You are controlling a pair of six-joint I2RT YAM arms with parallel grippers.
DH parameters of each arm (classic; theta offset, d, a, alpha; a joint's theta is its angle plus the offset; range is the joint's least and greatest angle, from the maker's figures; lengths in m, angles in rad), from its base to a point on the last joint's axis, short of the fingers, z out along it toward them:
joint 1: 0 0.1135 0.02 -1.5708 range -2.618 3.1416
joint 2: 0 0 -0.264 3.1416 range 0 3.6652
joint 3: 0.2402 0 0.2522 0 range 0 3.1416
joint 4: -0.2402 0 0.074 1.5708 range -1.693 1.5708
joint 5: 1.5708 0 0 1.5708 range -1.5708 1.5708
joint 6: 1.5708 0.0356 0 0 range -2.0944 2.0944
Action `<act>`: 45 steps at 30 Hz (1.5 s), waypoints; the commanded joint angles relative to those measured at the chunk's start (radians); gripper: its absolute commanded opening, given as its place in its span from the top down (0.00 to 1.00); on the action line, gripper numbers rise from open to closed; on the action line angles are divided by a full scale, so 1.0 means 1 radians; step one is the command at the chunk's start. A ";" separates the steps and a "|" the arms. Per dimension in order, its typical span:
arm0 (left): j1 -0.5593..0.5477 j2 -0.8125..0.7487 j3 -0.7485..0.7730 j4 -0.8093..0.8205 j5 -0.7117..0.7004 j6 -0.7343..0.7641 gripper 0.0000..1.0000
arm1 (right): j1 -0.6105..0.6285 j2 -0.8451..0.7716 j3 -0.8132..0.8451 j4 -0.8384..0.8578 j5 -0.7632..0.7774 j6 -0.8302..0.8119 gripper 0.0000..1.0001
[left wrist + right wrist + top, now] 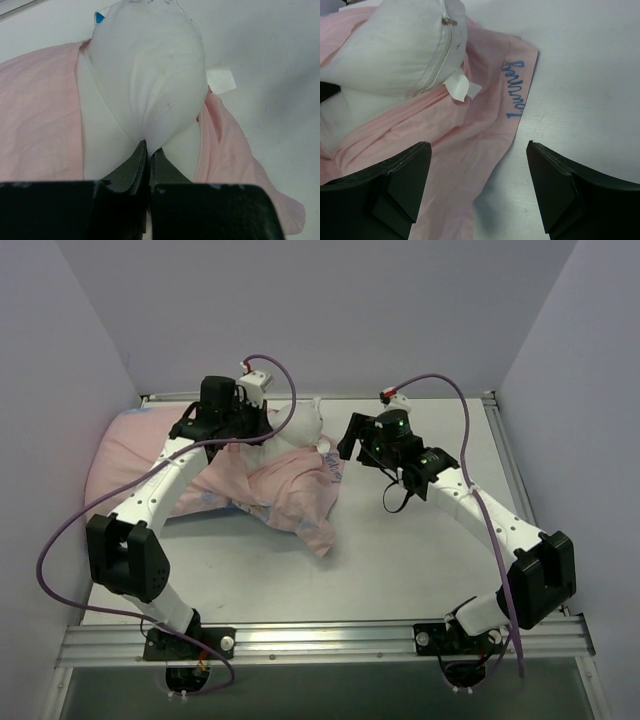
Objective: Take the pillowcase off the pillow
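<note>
in the top external view, a thin pale pink fabric pillowcase (290,495) is seen crumpled on the left and middle part of the pale grey table (430,550), its pink reverse side turned outward. a plump plain white stuffed pillow (302,425) sticks out of it at the far side, between the two arms. the left gripper (265,430) is placed at this white corner, and the right gripper (350,443) is held just beside it, over the table.

in the left wrist view, the left gripper (146,146) is clenched on a pinch of the white pillow (150,65), which is pulled into a tight cone. pink pillowcase (35,115) is seen on both sides of it. a small white tag (220,80) and a small blue spot (100,18) are visible; no writing can be read on them.

in the right wrist view, the right gripper (477,147) is spread wide and nothing is held, with the pillowcase (445,145) under it. the pillow (390,50) is shown with a zipper (439,57) and a white tag (463,88). blue handwriting (516,90) is seen near the pillowcase edge, but it cannot be read with certainty.
</note>
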 commanded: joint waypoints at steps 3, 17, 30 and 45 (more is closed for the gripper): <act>-0.019 0.009 0.096 0.088 -0.025 -0.031 0.98 | 0.047 0.024 -0.018 0.038 0.051 0.079 0.21; -0.028 0.015 0.102 0.083 -0.062 -0.030 0.98 | 0.157 0.370 0.190 0.196 -0.092 0.189 0.22; 0.050 0.153 0.278 0.062 -0.243 -0.014 0.98 | 0.187 0.259 -0.018 0.095 -0.029 0.135 0.98; 0.179 0.158 0.474 -0.026 -0.177 -0.039 0.98 | 0.020 0.220 -0.393 0.118 -0.141 0.050 1.00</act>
